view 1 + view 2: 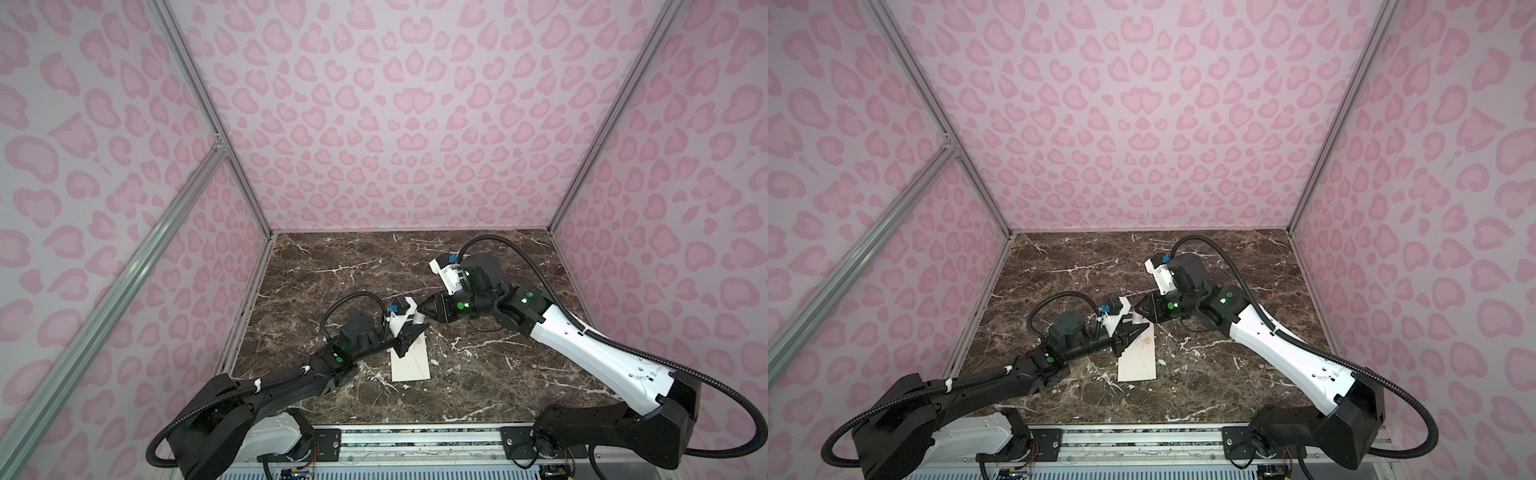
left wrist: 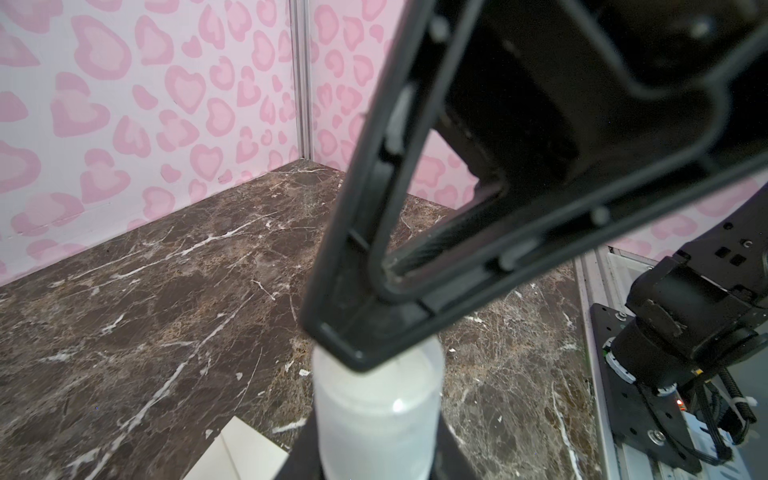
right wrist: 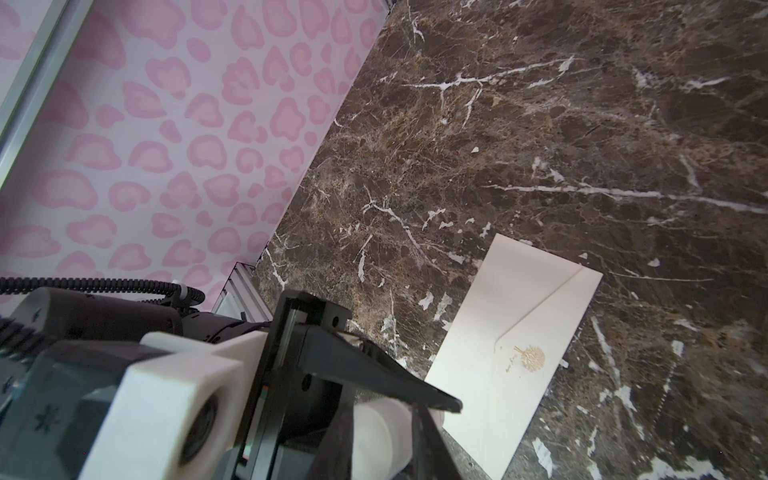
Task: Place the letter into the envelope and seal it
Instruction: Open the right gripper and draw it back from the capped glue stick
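Observation:
The cream envelope (image 1: 412, 362) (image 1: 1138, 358) lies flat on the marble, flap folded down, its gold emblem (image 3: 530, 357) facing up; one corner of it shows in the left wrist view (image 2: 243, 455). The letter is out of view. My left gripper (image 1: 411, 332) (image 1: 1130, 332) hovers over the envelope's far end, shut on a white cylindrical stick (image 1: 419, 319) (image 2: 374, 415). My right gripper (image 1: 424, 309) (image 1: 1140, 309) meets it from the right. Its jaws stand on both sides of the stick's free end (image 3: 382, 436), part open.
Brown marble tabletop (image 1: 478, 374), walled by pink patterned panels on three sides. Aluminium rail with both arm bases (image 1: 415, 440) along the front edge. The two grippers are tip to tip above the envelope.

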`<action>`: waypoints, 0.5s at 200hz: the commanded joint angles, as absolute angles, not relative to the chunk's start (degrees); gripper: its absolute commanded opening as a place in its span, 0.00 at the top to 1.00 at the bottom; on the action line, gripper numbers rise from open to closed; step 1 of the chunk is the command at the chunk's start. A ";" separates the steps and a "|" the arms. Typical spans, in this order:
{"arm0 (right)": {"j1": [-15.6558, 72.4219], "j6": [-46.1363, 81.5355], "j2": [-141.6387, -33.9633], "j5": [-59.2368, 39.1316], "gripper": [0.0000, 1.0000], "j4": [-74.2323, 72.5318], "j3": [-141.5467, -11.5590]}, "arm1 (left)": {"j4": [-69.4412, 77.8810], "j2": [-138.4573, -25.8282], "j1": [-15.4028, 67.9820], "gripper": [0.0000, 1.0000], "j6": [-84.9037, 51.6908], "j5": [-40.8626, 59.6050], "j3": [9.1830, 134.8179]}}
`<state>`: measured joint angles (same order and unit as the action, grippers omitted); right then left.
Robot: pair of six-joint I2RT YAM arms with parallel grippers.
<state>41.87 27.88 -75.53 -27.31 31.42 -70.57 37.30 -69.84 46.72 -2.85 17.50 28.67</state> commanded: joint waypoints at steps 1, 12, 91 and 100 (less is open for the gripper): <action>41.92 27.47 -75.72 -27.16 0.74 33.29 -69.78 | 41.75 -69.08 46.66 0.96 -2.09 17.29 29.62; 41.92 27.36 -75.52 -26.85 0.74 33.48 -69.84 | 41.59 -68.91 46.60 0.96 -2.11 17.23 29.66; 39.51 27.33 -70.16 -18.57 0.59 30.27 -68.26 | 38.33 -66.38 46.52 0.96 -2.77 15.18 27.21; 39.16 27.18 -69.52 -17.52 0.59 30.00 -67.50 | 37.29 -65.48 46.58 0.96 -2.89 14.58 26.92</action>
